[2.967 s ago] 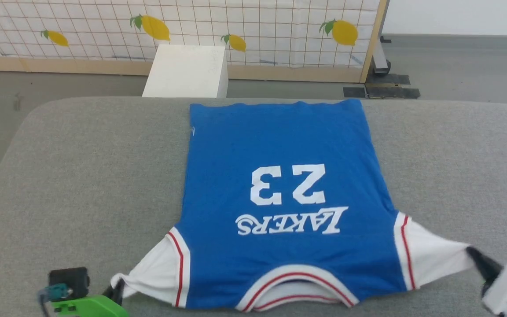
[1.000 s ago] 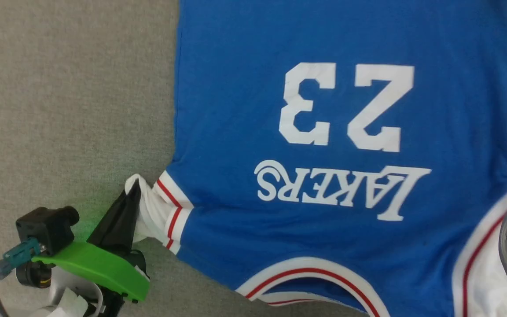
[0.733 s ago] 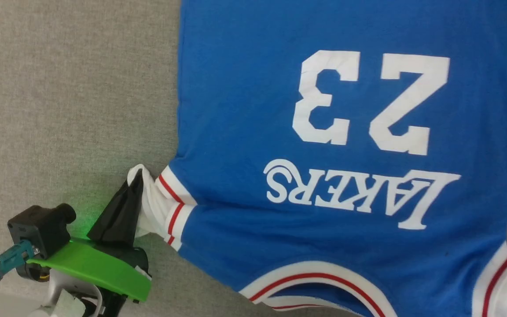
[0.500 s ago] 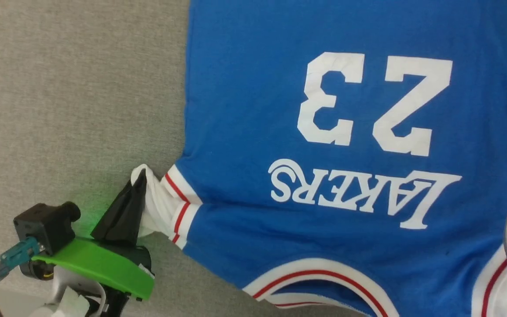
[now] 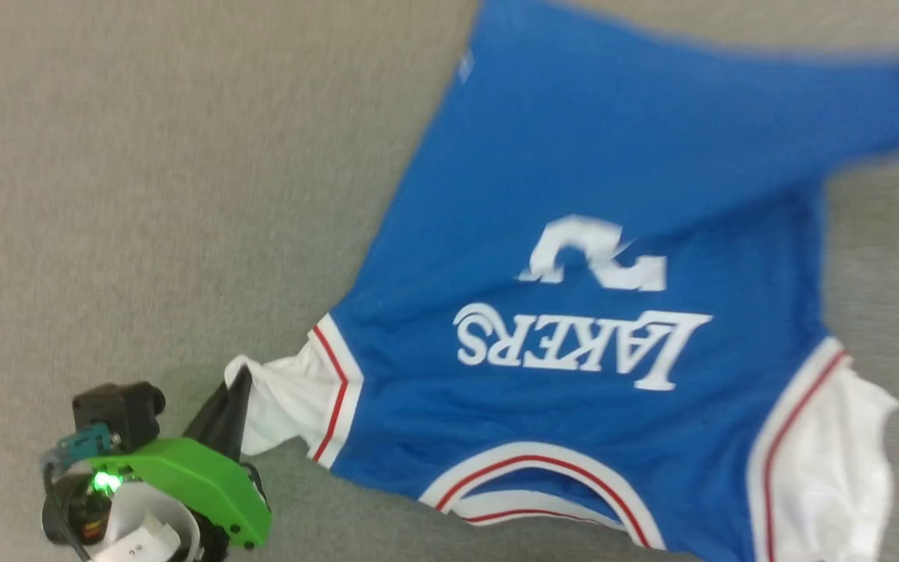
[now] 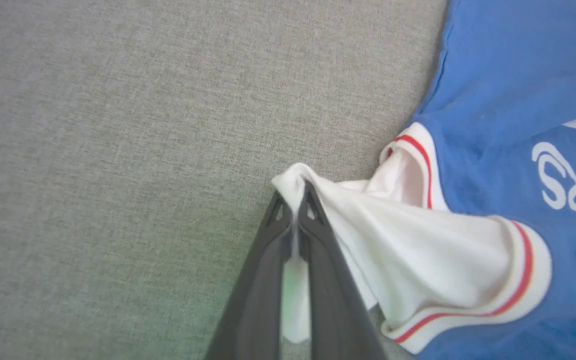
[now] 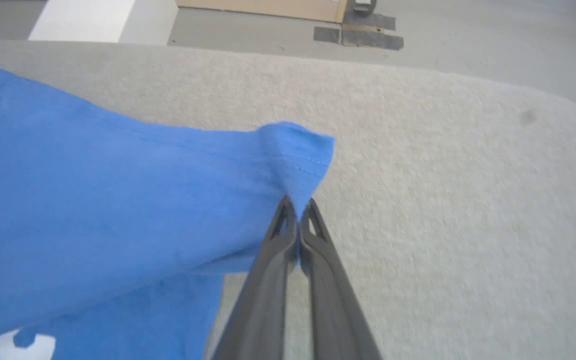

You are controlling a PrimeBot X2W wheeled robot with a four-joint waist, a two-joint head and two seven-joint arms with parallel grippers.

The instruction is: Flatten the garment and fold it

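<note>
The garment [image 5: 574, 406] lay on the grey table [image 5: 145, 195].
It was blue with white sleeves and the word LAKERS. The left gripper [image 6: 300, 192] was squeezed tight on one white sleeve [image 6: 418, 250]. The right wrist view showed the right gripper [image 7: 298, 205] squeezed tight on the blue bottom corner [image 7: 298, 150]. A blue fold hid half the number [image 5: 590, 254], all blurry.

my right gripper [image 7: 298, 206] has left the white sleeve [image 5: 824, 460] and now pinches the far right hem corner of the garment [image 5: 574, 156]; that hem is up off the worktop [image 5: 145, 156], drawn toward me, hiding half the 23 [image 5: 590, 261].
</note>
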